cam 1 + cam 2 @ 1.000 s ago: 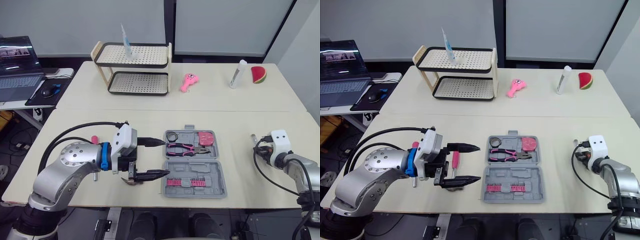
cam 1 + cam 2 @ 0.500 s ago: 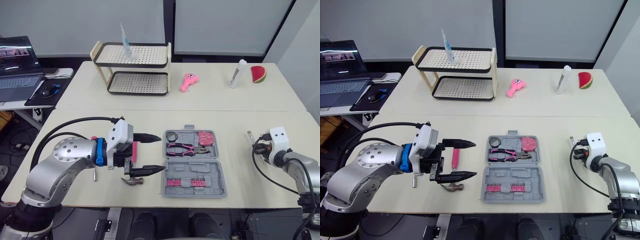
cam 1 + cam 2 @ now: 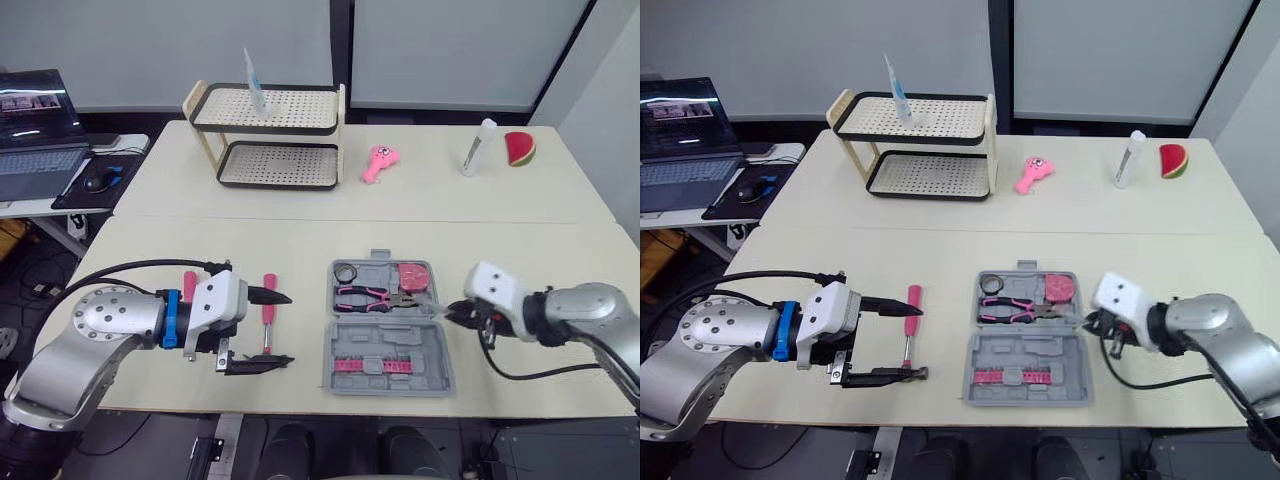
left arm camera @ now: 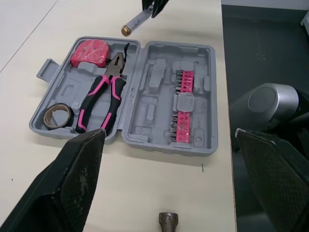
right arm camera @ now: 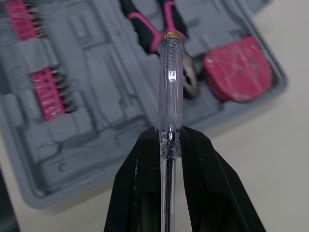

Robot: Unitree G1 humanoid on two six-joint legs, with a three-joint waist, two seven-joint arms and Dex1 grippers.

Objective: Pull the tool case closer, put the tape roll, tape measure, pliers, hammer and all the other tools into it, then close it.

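Observation:
The grey tool case (image 3: 430, 352) lies open near the table's front edge. In it are a tape roll (image 3: 345, 272), a pink tape measure (image 3: 411, 275), pink-handled pliers (image 3: 372, 295) and pink bits (image 3: 375, 365). My left gripper (image 3: 286, 329) is open, left of the case and apart from it. A pink-handled hammer (image 3: 267, 300) lies on the table under its fingertips. My right gripper (image 5: 171, 137) is shut on a clear-handled screwdriver (image 5: 171, 92) at the case's right edge (image 3: 440, 312). The screwdriver's free end reaches over the pliers' compartment. A pink tool handle (image 3: 188, 283) shows behind my left arm.
A two-tier rack (image 3: 265, 135) stands at the back left. A pink toy (image 3: 380, 162), a white tube (image 3: 478, 147) and a watermelon slice (image 3: 518, 148) lie on the far table. A laptop (image 3: 35, 135) and mouse (image 3: 97, 182) sit on a side desk at the left.
My right arm swung in from the table's right edge to the case with the clear screwdriver. My left gripper drew back left from the case, still open, its fingertips still over the hammer.

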